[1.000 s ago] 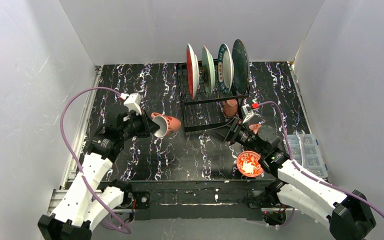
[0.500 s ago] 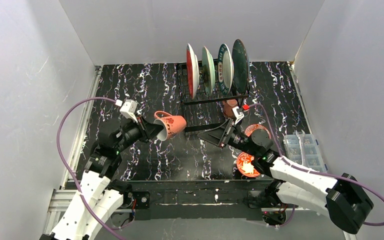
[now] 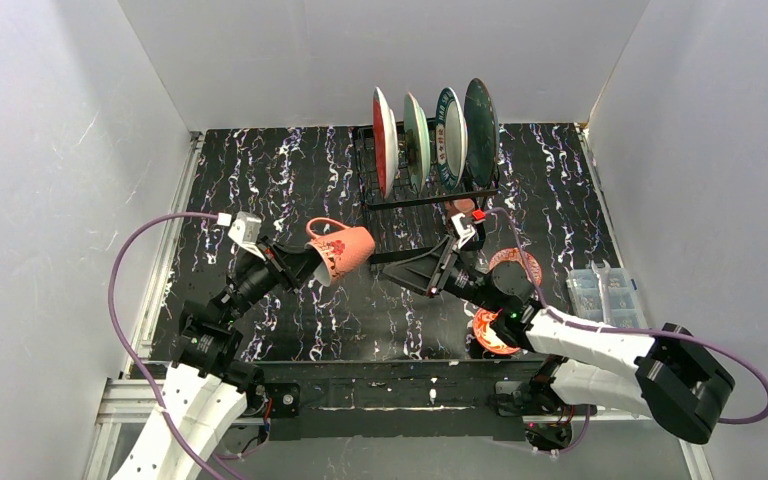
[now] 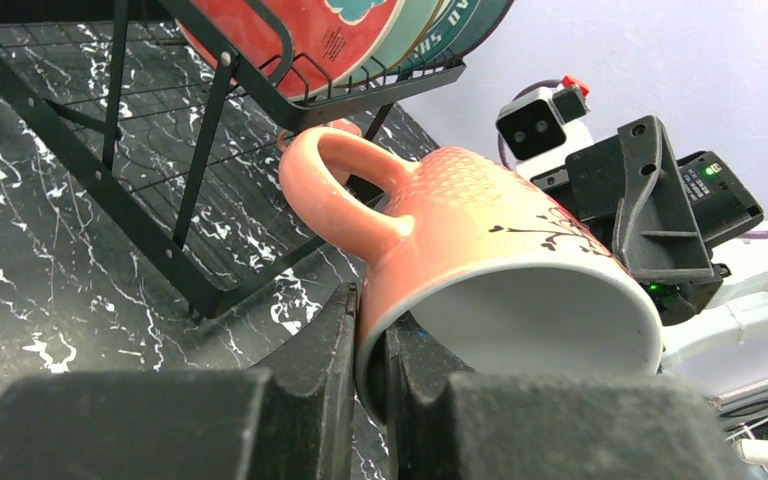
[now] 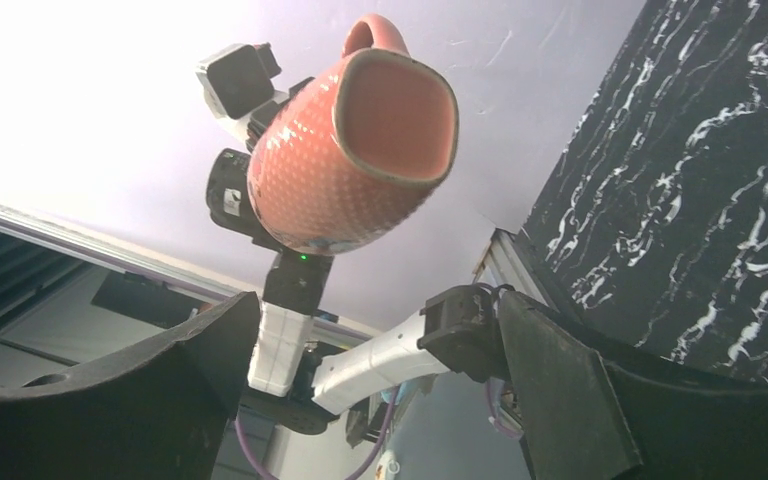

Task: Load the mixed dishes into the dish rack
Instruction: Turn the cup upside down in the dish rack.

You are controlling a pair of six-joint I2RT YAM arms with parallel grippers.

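Observation:
A terracotta mug (image 3: 342,250) (image 4: 480,250) (image 5: 350,150) hangs in the air left of the dish rack (image 3: 425,205) (image 4: 205,150). My left gripper (image 3: 305,268) (image 4: 372,350) is shut on its rim, one finger inside and one outside. My right gripper (image 3: 405,270) (image 5: 380,340) faces the mug with its fingers wide open and nothing between them. Several plates (image 3: 430,130) stand upright in the rack's slots. A second mug (image 3: 460,213) sits on the rack's base. Two red-patterned bowls (image 3: 490,332) (image 3: 518,262) lie on the table by my right arm, partly hidden by it.
A clear plastic parts box (image 3: 610,300) sits at the table's right edge. White walls close in the back and both sides. The black marbled tabletop (image 3: 290,180) stretches to the left of the rack.
My left arm has carried the mug up. My right gripper has swung left, away from the bowls, and now points at the mug.

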